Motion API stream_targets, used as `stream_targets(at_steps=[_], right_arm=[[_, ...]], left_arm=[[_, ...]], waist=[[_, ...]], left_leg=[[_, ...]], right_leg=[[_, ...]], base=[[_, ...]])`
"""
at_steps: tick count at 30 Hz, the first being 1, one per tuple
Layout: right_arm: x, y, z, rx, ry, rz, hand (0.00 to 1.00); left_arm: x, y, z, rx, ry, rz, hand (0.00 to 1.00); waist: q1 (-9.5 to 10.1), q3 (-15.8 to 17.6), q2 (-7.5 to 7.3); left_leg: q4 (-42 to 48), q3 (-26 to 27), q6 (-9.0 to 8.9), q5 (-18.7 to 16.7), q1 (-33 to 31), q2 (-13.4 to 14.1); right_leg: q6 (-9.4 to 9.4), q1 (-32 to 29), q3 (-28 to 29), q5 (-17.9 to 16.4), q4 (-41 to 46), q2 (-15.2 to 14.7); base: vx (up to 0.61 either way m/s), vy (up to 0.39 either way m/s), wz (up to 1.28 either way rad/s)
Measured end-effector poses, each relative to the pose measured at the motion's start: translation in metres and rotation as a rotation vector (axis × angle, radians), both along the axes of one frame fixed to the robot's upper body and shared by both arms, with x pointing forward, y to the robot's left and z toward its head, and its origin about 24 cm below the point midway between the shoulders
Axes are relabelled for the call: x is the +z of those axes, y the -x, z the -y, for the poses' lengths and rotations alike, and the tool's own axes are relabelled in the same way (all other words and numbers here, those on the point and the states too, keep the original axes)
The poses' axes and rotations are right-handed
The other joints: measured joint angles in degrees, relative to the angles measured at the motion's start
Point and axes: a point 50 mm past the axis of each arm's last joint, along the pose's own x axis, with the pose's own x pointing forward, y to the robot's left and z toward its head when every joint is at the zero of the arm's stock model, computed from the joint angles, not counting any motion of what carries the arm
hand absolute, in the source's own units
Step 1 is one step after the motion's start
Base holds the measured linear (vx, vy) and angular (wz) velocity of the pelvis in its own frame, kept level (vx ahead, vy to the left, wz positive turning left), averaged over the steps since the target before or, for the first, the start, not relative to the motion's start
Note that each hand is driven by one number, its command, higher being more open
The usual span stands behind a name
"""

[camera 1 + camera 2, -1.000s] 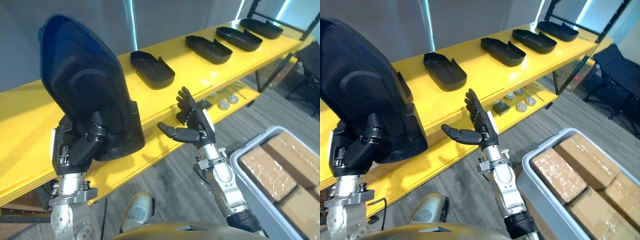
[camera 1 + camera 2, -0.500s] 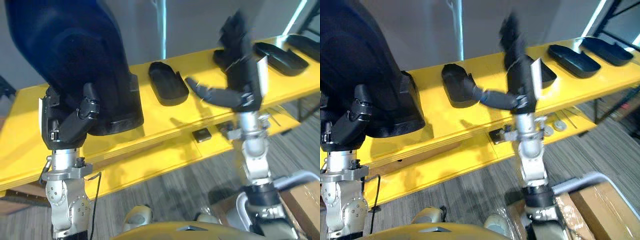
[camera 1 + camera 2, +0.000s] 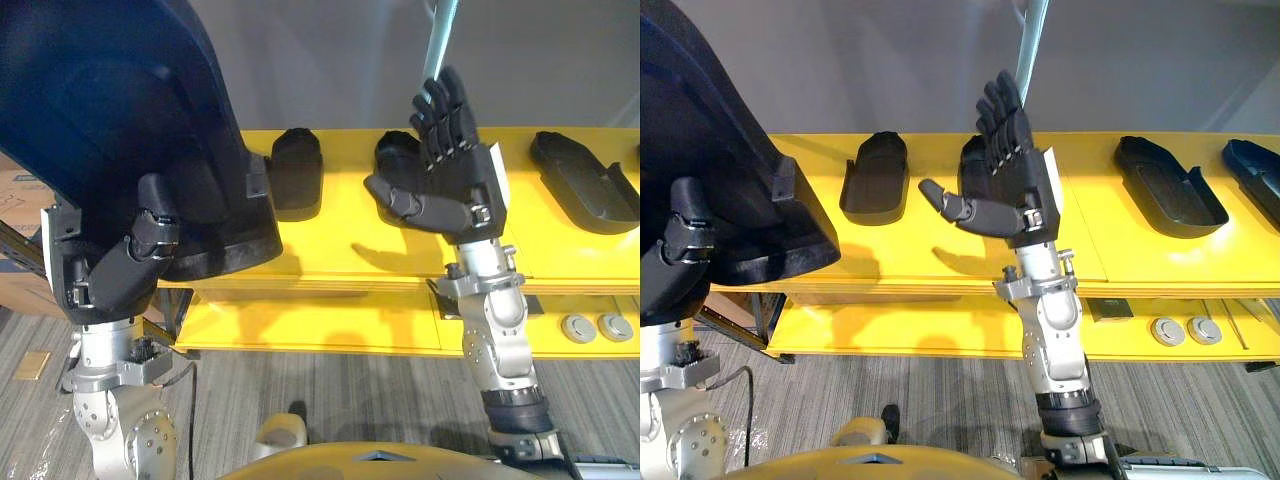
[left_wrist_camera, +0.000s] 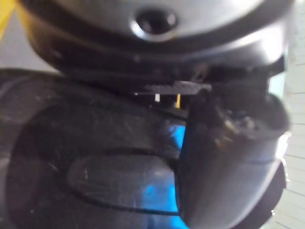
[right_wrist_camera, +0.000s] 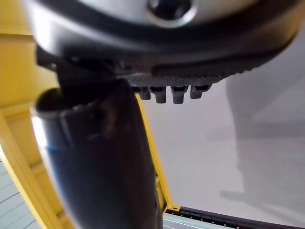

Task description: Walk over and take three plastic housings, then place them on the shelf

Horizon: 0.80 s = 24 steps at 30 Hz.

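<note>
left robot hand (image 4: pixel 157 47) | thumb (image 4: pixel 228 157) against black plastic housing (image 4: pixel 71 138) | oval recess (image 4: pixel 119 183) beside thumb

Head stereo pair, looking down, both sharing the yellow shelf (image 3: pixel 320 245); wrist cameras — very close-up

The left hand (image 3: pixel 105 278) and the right hand (image 3: pixel 455 190) are built of dark, segmented parts, each edged by a white plate (image 3: pixel 497 172) at the side of the palm. Small silver screws (image 3: pixel 481 212) are set by the right thumb's base. The silver-grey right arm (image 3: pixel 497 335) is topped by a bolted collar (image 3: pixel 478 285) and ringed by a black band (image 3: pixel 516 405). The left arm (image 3: pixel 125 435) is formed of rounded silver-grey housings.
</note>
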Motion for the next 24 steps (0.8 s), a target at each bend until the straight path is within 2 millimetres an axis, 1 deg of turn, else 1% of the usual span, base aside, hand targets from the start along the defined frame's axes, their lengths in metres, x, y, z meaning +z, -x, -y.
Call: stream_targets(at_steps=[3, 4, 5, 7, 9, 11, 13, 15, 17, 18, 19, 21, 22, 23, 24], right_arm=[[-0.006, 0.003, 0.001, -0.01, -0.004, -0.024, 1.0], [-0.007, 0.004, 0.001, -0.015, 0.001, -0.031, 1.0], [-0.01, 0.005, 0.002, -0.024, 0.005, -0.041, 1.0], [-0.012, 0.006, 0.004, -0.035, 0.003, -0.052, 1.0], [-0.015, 0.008, 0.007, -0.069, 0.018, -0.068, 1.0], [-0.017, 0.008, 0.01, -0.102, 0.012, -0.077, 1.0], [-0.019, 0.009, 0.012, -0.113, 0.007, -0.087, 1.0], [-0.023, 0.012, 0.013, -0.11, -0.012, -0.106, 1.0], [-0.029, 0.015, 0.012, -0.086, -0.065, -0.134, 1.0], [-0.032, 0.015, 0.011, -0.069, -0.09, -0.146, 1.0], [-0.036, 0.015, 0.009, -0.054, -0.084, -0.161, 1.0], [-0.042, 0.014, 0.006, -0.032, -0.061, -0.186, 1.0], [-0.043, 0.014, 0.006, -0.029, -0.036, -0.186, 1.0], [-0.043, 0.014, 0.007, -0.031, -0.029, -0.184, 1.0], [-0.042, 0.013, 0.008, -0.031, -0.022, -0.182, 1.0]], left_arm=[[-0.007, 0.002, 0.004, -0.007, 0.032, -0.028, 0.0], [-0.008, 0.002, 0.007, -0.019, 0.044, -0.032, 0.0], [-0.009, 0.0, 0.01, -0.039, 0.048, -0.031, 0.0], [-0.009, -0.001, 0.013, -0.057, 0.051, -0.03, 0.0], [-0.009, -0.002, 0.018, -0.094, 0.058, -0.022, 0.0], [-0.01, -0.005, 0.025, -0.137, 0.066, -0.028, 0.0], [-0.013, -0.009, 0.03, -0.168, 0.079, -0.055, 0.0], [-0.016, -0.012, 0.034, -0.18, 0.101, -0.09, 0.0], [-0.025, -0.016, 0.035, -0.173, 0.133, -0.15, 0.0], [-0.033, -0.016, 0.035, -0.152, 0.153, -0.196, 0.0], [-0.042, -0.016, 0.033, -0.135, 0.171, -0.241, 0.0], [-0.052, -0.014, 0.031, -0.12, 0.19, -0.292, 0.0], [-0.057, -0.014, 0.033, -0.122, 0.204, -0.31, 0.0], [-0.059, -0.015, 0.036, -0.13, 0.212, -0.316, 0.0], [-0.062, -0.018, 0.038, -0.145, 0.216, -0.328, 0.0]], waist=[[-0.19, 0.02, -0.32], [-0.64, 0.07, -0.37], [-1.63, 0.1, -0.4], [-1.79, 0.12, -0.4], [-2.53, 0.13, -0.39], [-3.43, 0.12, -0.42], [-4.31, 0.12, -0.42], [-4.67, 0.12, -0.41], [-4.57, 0.21, -0.34], [-4.5, 0.52, 0.2], [-4.41, 0.88, 0.76], [-4.41, 1.1, 1.15], [-4.66, 1.43, 0.86], [-4.63, 1.73, 0.66], [-4.6, 2.0, 0.6]], left_leg=[[-1.86, -0.25, 0.64, 0.76, 0.2, -0.82], [-2.05, -0.22, 0.73, 0.64, -0.06, -0.9], [-2.05, 0.37, 1.24, 0.96, -0.51, -0.82], [-2.23, 1.05, 1.61, 1.23, -0.5, -0.84], [-3.45, 2.25, 2.07, 2.08, 0.28, -0.98], [-5.66, 2.99, 1.88, 3.25, 1.56, -1.44], [-6.9, 3.33, 2.06, 3.65, 2.28, -1.88], [-6.99, 3.57, 2.12, 3.64, 2.47, -2.07], [-1.79, 3.48, 1.6, 1.67, 0.2, -1.99], [4.32, 3.18, 1.21, -0.94, -1.98, -1.41], [7.86, 3.12, 0.87, -2.19, -3.13, -0.56], [7.17, 3.56, 0.86, -2.06, -2.8, -0.67], [6.76, 4.48, 1.54, -3.6, -2.82, -0.67], [9.31, 5.95, 3.27, -4.68, -3.8, 0.2], [15.19, 7.53, 3.91, -5.27, -5.61, 2.74]], right_leg=[[0.07, 0.03, -0.44, -0.12, 0.09, -0.34], [0.28, 0.12, -1.09, -0.23, 0.12, -0.46], [0.47, 0.16, -2.09, -0.36, 0.4, -0.71], [0.92, -0.1, -2.19, -0.71, 1.22, -1.15], [1.27, -0.12, -2.25, -0.62, 2.09, -1.72], [1.64, -0.1, -1.95, -0.4, 2.13, -2.19], [1.73, -0.09, -1.64, -0.34, 2.13, -2.52], [1.83, -0.12, -1.46, -0.28, 2.07, -2.81], [1.86, -0.08, -1.31, -0.28, 2.07, -3.08], [2.11, 0.17, -1.26, -0.44, 2.21, -3.03], [2.24, 0.33, -1.14, -0.94, 3.19, -3.2], [1.85, 0.31, -1.23, -2.16, 4.29, -4.18], [2.17, 0.24, -2.48, -2.31, 4.85, -5.59], [2.19, 0.01, -2.93, -2.31, 5.46, -6.28], [2.65, -0.28, -3.18, -2.05, 6.94, -8.07]], base=[[-0.07, 0.032, 0.14], [-0.06, 0.024, 0.37], [-0.04, 0.017, 0.38], [-0.01, 0.011, 0.17], [0.01, 0.016, 0.04], [0.03, 0.028, -0.05], [0.02, 0.027, -0.06], [0.03, 0.026, -0.04], [0.01, 0.007, -0.02], [-0.01, 0.035, -0.02], [-0.02, 0.04, -0.01], [-0.06, 0.057, 0.12], [-0.07, 0.086, 0.25], [-0.08, 0.139, 0.29], [-0.04, 0.147, 0.17]])
